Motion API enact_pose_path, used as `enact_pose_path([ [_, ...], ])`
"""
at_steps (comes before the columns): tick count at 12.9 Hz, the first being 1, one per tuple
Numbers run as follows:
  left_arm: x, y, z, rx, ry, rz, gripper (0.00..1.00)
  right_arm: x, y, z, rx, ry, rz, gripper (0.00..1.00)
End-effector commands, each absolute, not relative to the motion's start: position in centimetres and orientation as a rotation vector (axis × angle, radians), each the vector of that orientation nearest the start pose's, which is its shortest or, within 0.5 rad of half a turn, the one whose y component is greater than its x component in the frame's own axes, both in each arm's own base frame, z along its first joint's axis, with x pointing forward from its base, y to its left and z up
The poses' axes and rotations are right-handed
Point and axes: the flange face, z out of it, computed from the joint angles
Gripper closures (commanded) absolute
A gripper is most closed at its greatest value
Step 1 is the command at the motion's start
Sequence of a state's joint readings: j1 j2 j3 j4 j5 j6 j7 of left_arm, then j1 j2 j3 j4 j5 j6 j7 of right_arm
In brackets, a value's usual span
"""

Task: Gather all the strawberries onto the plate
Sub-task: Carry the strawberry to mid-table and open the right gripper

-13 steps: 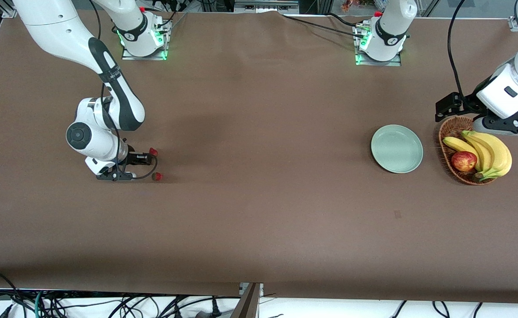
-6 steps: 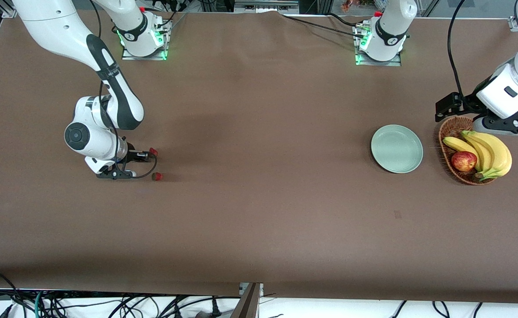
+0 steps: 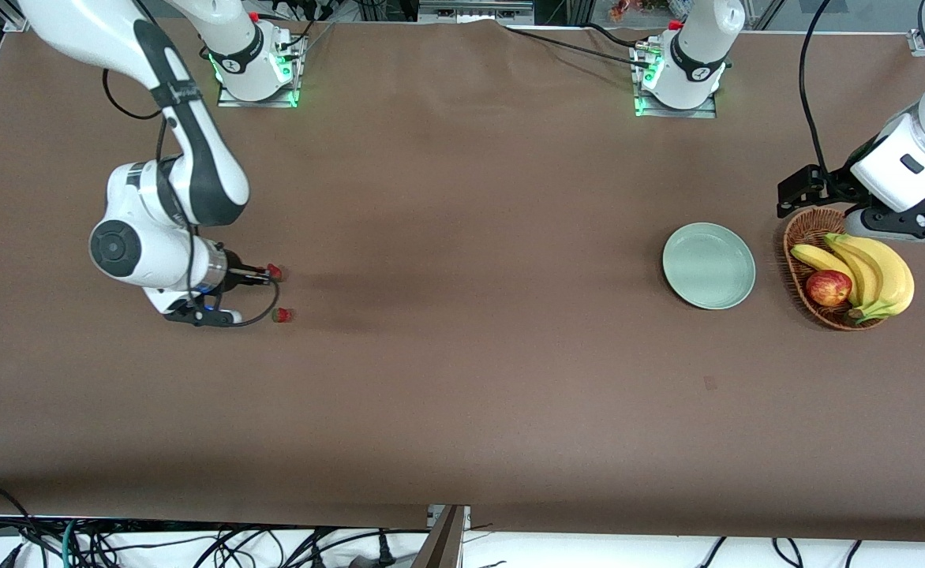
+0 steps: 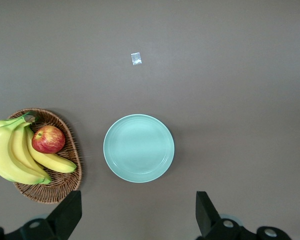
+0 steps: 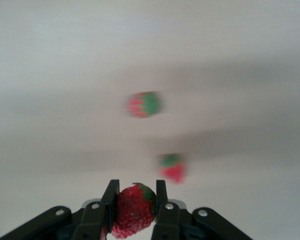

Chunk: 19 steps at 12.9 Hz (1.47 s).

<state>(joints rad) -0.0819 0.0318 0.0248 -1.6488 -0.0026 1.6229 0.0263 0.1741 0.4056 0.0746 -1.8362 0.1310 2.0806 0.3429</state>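
- Pinching the first strawberry (image 5: 133, 210) between its jaws, our right gripper (image 5: 135, 207) hangs low over the table (image 3: 462, 379) toward the right arm's end.
- We see two more strawberries lying loose on the table below it: one (image 5: 143, 104) and another (image 5: 173, 168) in the right wrist view. In the front view we can pick out two loose berries (image 3: 282, 315), just beside the gripper.
- The plate (image 3: 709, 265) sits empty, well apart toward the left arm's end, beside the basket (image 3: 806, 229) of bananas (image 3: 873, 272) and an apple (image 3: 828, 287).
- Our left gripper (image 4: 137, 220) waits above the plate and basket, jaws spread wide, holding nothing.
- We judge the first pickup is under way; next comes a short carry toward the plate, letting the berry go before reaching it.
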Motion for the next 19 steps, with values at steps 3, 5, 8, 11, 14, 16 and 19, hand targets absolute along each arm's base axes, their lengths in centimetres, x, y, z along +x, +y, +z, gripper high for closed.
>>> enact_pose_path([
  [3, 56.5, -3.3, 58.3, -3.149, 0.146, 0.080, 0.00, 58.1, 35.9, 30.2, -2.971, 0.588, 0.275, 0.87],
  [5, 56.6, -3.3, 58.3, -3.150, 0.136, 0.078, 0.00, 57.3, 44.7, 28.7, -2.861, 0.739, 0.170, 0.86],
  [8, 56.6, -2.8, 58.2, -3.181, 0.113, 0.081, 0.00, 54.6, 54.8, 25.5, -2.653, 0.878, 0.044, 0.86],
  [11, 56.6, -2.9, 57.3, -3.183, 0.114, 0.091, 0.00, 52.4, 59.7, 24.5, -2.489, 0.941, -0.035, 0.81],
  [14, 57.1, -4.1, 53.8, -3.180, 0.139, 0.103, 0.00, 50.0, 62.2, 22.2, -2.392, 0.948, -0.092, 0.67],
  [16, 57.4, -5.1, 51.4, -3.177, 0.165, 0.121, 0.00, 49.0, 62.7, 20.9, -2.411, 0.940, -0.123, 0.63],
  [19, 58.0, -5.1, 46.7, -3.174, 0.156, 0.131, 0.00, 49.7, 62.5, 22.2, -2.392, 0.953, -0.125, 0.26],
])
